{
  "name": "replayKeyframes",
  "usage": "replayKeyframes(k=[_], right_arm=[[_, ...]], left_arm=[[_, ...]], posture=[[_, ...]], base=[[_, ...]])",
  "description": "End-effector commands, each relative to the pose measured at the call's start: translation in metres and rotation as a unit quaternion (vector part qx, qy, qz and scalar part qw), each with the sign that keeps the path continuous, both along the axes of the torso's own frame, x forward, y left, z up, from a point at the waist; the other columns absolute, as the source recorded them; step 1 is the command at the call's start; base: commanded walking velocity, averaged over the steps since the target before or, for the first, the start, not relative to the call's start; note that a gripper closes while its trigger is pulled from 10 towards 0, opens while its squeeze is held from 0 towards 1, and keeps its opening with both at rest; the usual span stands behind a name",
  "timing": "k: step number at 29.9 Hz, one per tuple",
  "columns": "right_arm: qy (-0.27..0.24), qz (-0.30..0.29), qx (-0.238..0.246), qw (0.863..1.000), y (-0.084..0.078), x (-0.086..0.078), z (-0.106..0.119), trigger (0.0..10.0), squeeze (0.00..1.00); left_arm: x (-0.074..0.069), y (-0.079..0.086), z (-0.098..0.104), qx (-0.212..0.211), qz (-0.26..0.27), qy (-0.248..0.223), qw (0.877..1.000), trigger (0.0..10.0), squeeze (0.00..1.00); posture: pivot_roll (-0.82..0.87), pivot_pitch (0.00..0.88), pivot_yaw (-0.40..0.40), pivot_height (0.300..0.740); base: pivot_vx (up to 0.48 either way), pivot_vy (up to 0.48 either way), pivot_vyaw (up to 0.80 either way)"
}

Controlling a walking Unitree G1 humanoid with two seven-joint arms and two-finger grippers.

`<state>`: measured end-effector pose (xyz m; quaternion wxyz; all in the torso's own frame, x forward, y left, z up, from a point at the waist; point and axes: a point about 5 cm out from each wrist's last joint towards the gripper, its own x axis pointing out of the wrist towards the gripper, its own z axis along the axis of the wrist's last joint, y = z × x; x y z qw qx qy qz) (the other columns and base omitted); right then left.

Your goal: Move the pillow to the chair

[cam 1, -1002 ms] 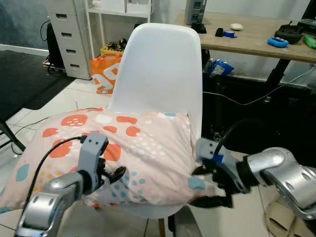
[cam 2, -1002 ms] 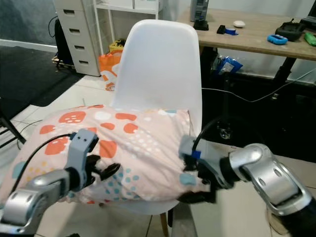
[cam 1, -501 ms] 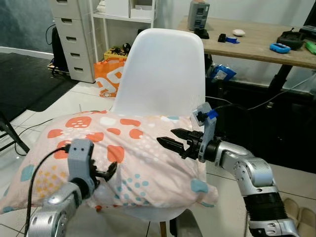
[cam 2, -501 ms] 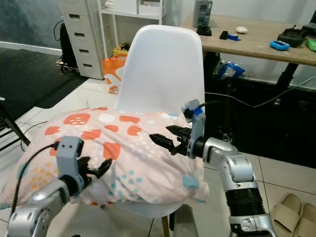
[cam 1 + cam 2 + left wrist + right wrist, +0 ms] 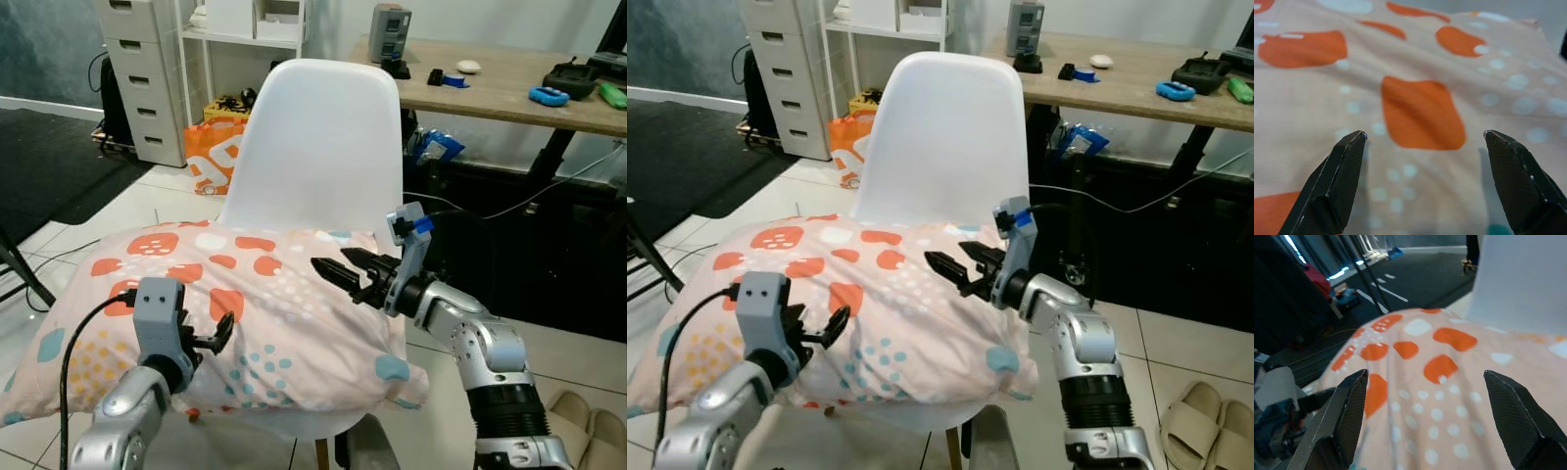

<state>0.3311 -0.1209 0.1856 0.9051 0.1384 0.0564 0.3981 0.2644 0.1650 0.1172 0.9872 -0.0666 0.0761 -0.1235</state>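
Observation:
The peach pillow (image 5: 279,299) with orange and teal spots lies across the seat of the white chair (image 5: 318,147), its left part overhanging the seat. My left gripper (image 5: 220,335) hovers open just over the pillow's front left area; in the left wrist view its fingers (image 5: 1337,181) spread above an orange spot. Over the pillow's right side, near the chair back, my right gripper (image 5: 328,258) is open and holds nothing. The right wrist view shows the gripper (image 5: 1425,372) above the pillow (image 5: 1449,411), with the chair back beside it.
A wooden desk (image 5: 509,86) with small items stands behind the chair, dark clutter and cables beneath it. A white drawer unit (image 5: 142,69) and an orange bag (image 5: 211,147) sit at the back left. Slippers (image 5: 588,421) lie on the tiled floor at right.
My right gripper has come up from the pillow's lower right corner to above its right side, and is open. The left gripper stays at the front left. The camera has shifted a little.

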Motion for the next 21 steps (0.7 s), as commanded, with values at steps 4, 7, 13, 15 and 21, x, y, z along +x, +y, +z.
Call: replayKeyframes(k=[4,7,13,15,21], right_arm=[[-0.011,0.009,0.000,1.000,0.004,0.000,0.002,10.0,0.00],[-0.011,0.011,0.003,1.000,0.004,0.000,0.002,10.0,0.00],[-0.012,0.012,0.004,1.000,0.004,0.000,0.002,10.0,0.00],[-0.013,0.011,0.003,1.000,0.004,0.000,0.001,10.0,0.00],[-0.019,0.008,0.000,1.000,0.004,0.001,0.001,10.0,0.00]], left_arm=[[0.000,-0.011,0.003,0.020,-0.017,-0.015,1.000,10.0,0.00],[0.001,-0.014,0.003,0.022,-0.021,-0.016,0.999,10.0,0.00],[0.003,-0.018,0.002,0.026,-0.026,-0.019,0.999,10.0,0.00],[0.003,-0.019,0.000,0.026,-0.027,-0.020,0.999,10.0,0.00],[0.004,-0.017,0.003,0.025,-0.025,-0.026,0.999,10.0,0.00]], posture=[[-0.18,0.038,-0.048,0.436],[-0.18,0.033,-0.049,0.441],[-0.18,0.014,-0.048,0.451],[-0.18,0.000,-0.048,0.456],[-0.17,0.000,-0.047,0.481]], base=[[0.000,0.000,0.00],[0.000,0.000,0.00],[0.000,0.000,0.00],[0.000,0.000,0.00],[0.000,0.000,0.00]])
